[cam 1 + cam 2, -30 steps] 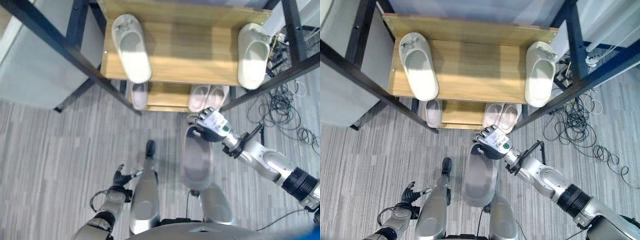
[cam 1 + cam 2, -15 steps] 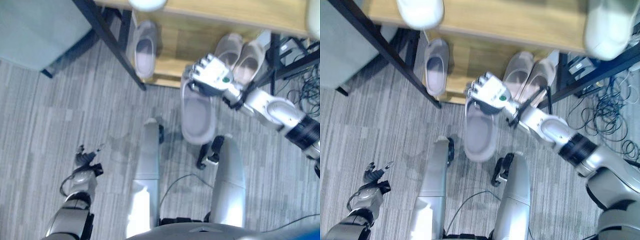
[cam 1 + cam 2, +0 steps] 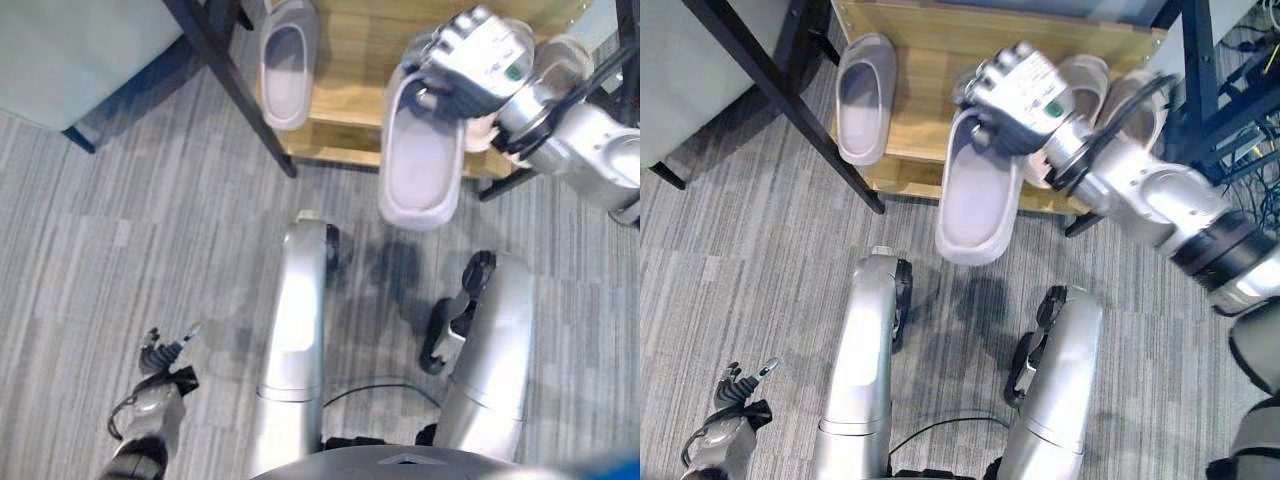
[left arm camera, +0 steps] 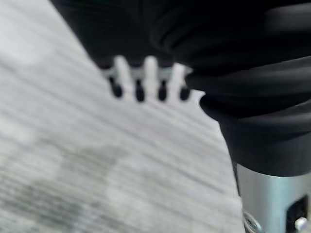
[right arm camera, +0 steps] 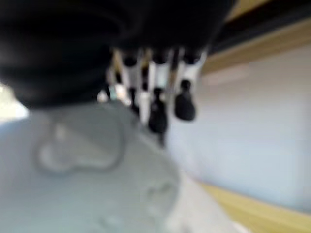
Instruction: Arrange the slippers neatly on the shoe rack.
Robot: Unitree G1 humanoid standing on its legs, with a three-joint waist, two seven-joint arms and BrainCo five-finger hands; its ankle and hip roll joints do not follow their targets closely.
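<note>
While three slippers point(image 3: 866, 97) sit on the shoe rack point(image 3: 930, 45), the right robot hand point(image 3: 1015, 95) clasps a grey slipper point(image 3: 978, 195).

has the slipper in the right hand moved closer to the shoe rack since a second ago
Yes. The right hand has carried the grey slipper forward: its toe now overlaps the front edge of the rack's bottom shelf, where earlier it hung over the floor short of it.

Pale lilac slipper point(image 3: 421, 170), wood-tone rack point(image 3: 345, 120)
</note>
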